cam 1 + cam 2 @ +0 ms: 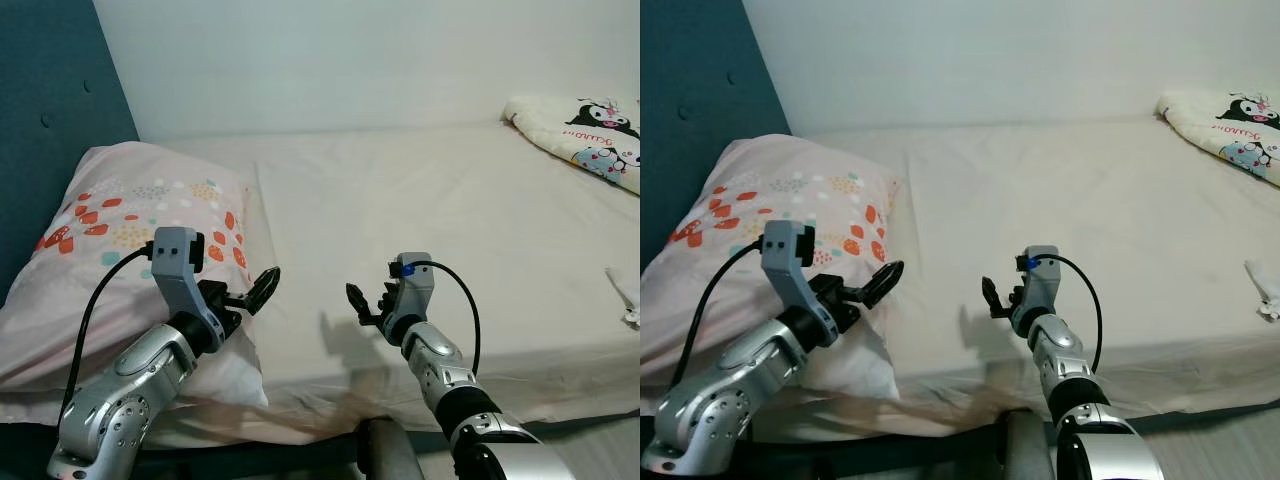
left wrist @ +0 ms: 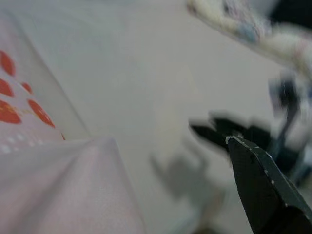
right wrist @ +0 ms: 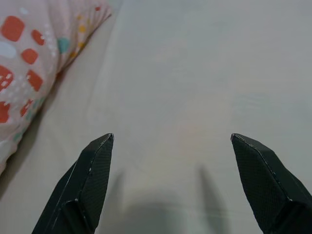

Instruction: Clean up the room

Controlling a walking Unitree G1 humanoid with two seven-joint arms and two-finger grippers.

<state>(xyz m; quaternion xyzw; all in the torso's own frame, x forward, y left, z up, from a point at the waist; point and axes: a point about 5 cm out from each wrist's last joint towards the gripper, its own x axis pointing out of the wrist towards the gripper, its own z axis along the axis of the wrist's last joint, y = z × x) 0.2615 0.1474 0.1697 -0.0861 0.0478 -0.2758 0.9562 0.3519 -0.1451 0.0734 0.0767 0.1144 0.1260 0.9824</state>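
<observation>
I am tidying the bed (image 1: 420, 220). My left gripper (image 1: 258, 290) is released beside the pillow (image 1: 130, 240); right gripper (image 3: 170, 180) is released too. Next, I should grasp the pillow edge.

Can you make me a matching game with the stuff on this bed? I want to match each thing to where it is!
Things:
1. pink pillow
2. cartoon blanket
3. right gripper
4. left gripper

Places:
A. far right corner of the bed
B. over the bare sheet in the middle, fingers open
C. by the blue headboard, on the left
D. at the pillow's near edge

Pairs: 1-C, 2-A, 3-B, 4-D
</observation>
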